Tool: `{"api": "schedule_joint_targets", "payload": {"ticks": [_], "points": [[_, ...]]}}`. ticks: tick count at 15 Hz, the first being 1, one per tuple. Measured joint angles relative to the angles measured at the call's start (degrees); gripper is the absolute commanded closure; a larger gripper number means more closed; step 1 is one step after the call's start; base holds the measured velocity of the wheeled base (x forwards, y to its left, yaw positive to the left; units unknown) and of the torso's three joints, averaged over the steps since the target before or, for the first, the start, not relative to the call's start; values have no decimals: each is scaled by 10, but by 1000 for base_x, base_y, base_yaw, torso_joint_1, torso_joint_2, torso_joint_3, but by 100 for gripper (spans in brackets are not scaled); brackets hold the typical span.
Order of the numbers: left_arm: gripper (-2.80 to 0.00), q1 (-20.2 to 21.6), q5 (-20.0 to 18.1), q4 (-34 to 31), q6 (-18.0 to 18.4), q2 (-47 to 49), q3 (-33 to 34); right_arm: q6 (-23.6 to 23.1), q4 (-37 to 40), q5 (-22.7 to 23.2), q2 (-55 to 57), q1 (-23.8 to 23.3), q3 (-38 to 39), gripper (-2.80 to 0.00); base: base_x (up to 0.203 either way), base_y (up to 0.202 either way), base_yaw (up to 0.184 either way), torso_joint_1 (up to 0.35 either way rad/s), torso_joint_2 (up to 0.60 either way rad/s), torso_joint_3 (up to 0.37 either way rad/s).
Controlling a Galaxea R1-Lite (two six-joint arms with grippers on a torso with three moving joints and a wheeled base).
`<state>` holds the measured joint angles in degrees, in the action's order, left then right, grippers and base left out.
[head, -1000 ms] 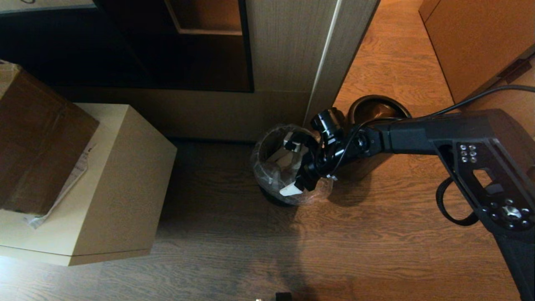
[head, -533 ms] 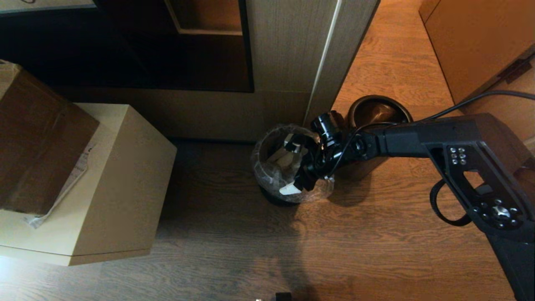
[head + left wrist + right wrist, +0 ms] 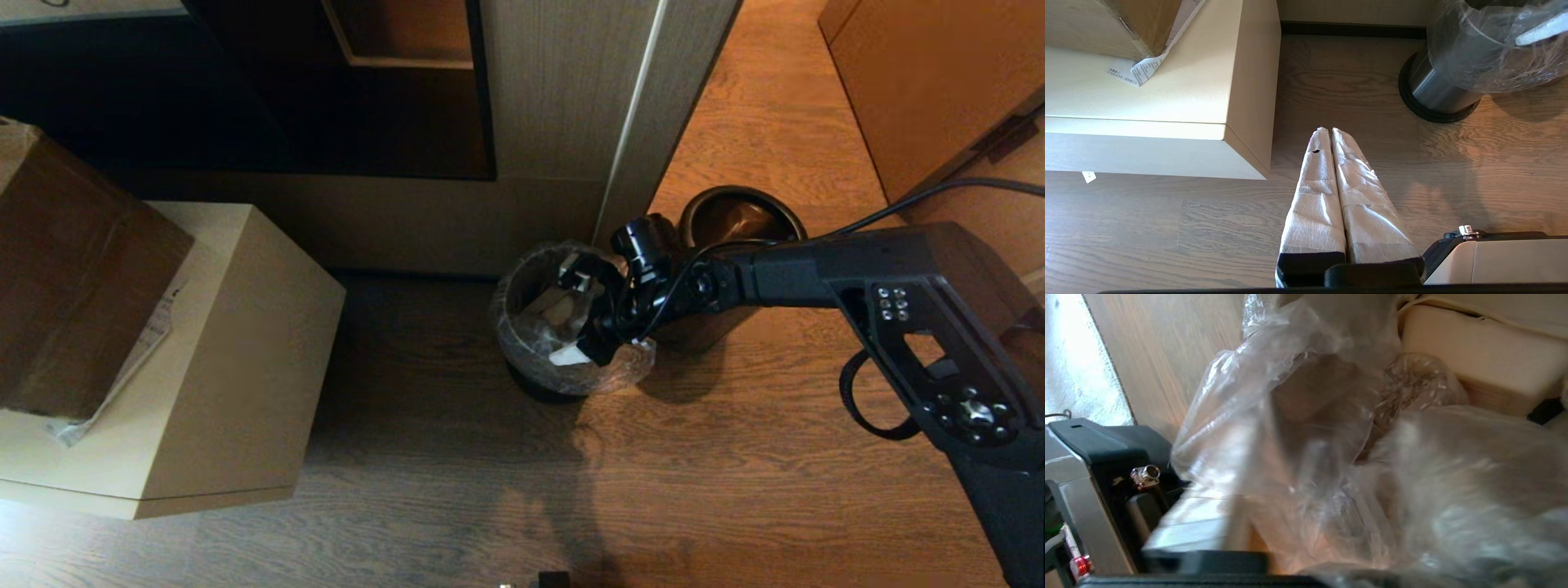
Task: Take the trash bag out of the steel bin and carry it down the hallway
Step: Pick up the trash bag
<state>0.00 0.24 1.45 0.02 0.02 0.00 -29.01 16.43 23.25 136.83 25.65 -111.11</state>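
Right claw (image 3: 581, 320) straddles the trash bag (image 3: 545, 359) edge at the steel bin (image 3: 1435, 96) rim, seemingly for a grip. It has not clamped yet.

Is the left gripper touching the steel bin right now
No, the left gripper hangs shut over bare wooden floor, apart from the steel bin.

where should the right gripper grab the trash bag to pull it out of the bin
Probably the loose plastic folded over the rim on the bin's right side, coming from above. There the trash bag bunches into a thin flap that fingers can pinch; the right gripper is already there.
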Motion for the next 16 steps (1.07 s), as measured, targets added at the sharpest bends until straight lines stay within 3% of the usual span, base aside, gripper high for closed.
{"api": "schedule_joint_targets", "payload": {"ticks": [11,16], "points": [[0,0,0,0,0,0,0,11,51,-3,-44,-8,10,0,0,0,0,0,0,0],[0,0,0,0,0,0,0,77,70,-2,-93,-11,14,0,0,0,0,0,0,0]]}}
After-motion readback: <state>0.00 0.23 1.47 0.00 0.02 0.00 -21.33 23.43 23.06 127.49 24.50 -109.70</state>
